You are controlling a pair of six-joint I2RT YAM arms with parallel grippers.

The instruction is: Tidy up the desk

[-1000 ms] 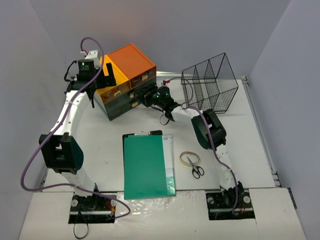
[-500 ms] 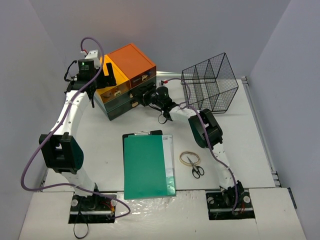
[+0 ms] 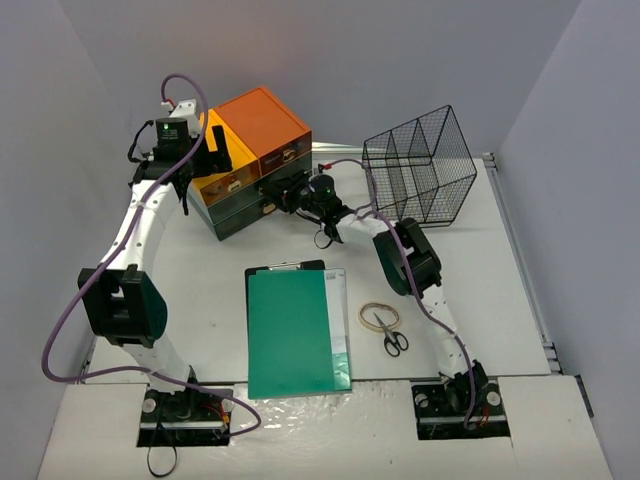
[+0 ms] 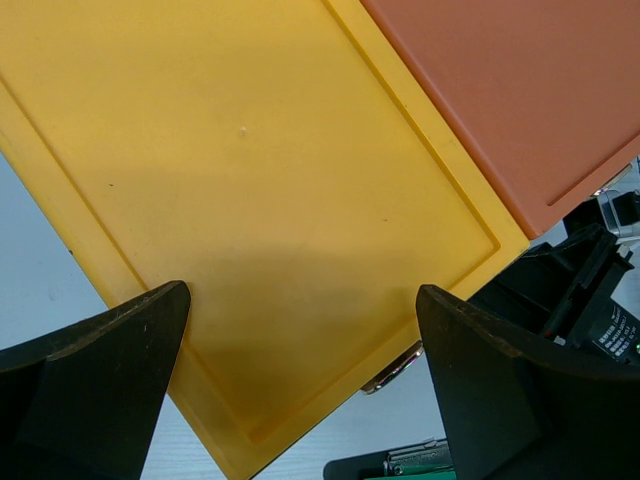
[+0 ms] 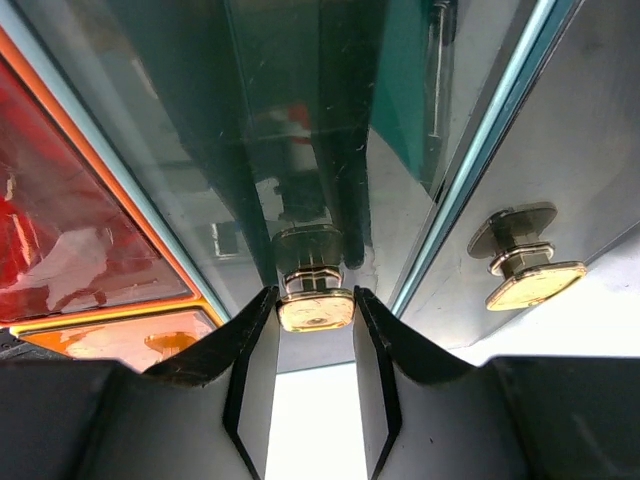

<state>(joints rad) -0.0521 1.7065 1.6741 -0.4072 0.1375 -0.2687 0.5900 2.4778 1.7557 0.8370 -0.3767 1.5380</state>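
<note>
The white desk [image 3: 200, 290] bears an orange- and yellow-topped drawer unit [image 3: 262, 120] at the back left. My right gripper [image 3: 285, 192] reaches to the unit's front. In the right wrist view, the gripper [image 5: 314, 300] is shut on the brass knob [image 5: 315, 312] of a teal drawer [image 5: 300, 150]. My left gripper [image 3: 218, 150] hangs over the yellow top [image 4: 260, 180]. In the left wrist view it [image 4: 302, 290] is open and empty, its fingers [image 4: 120, 340] wide apart.
A black clipboard with a green folder [image 3: 295, 335] lies at the front middle. A tape roll [image 3: 379, 317] and black scissors [image 3: 392, 338] lie to its right. A black wire basket [image 3: 420, 165] stands at the back right. A second brass knob [image 5: 525, 270] sits on the neighbouring drawer.
</note>
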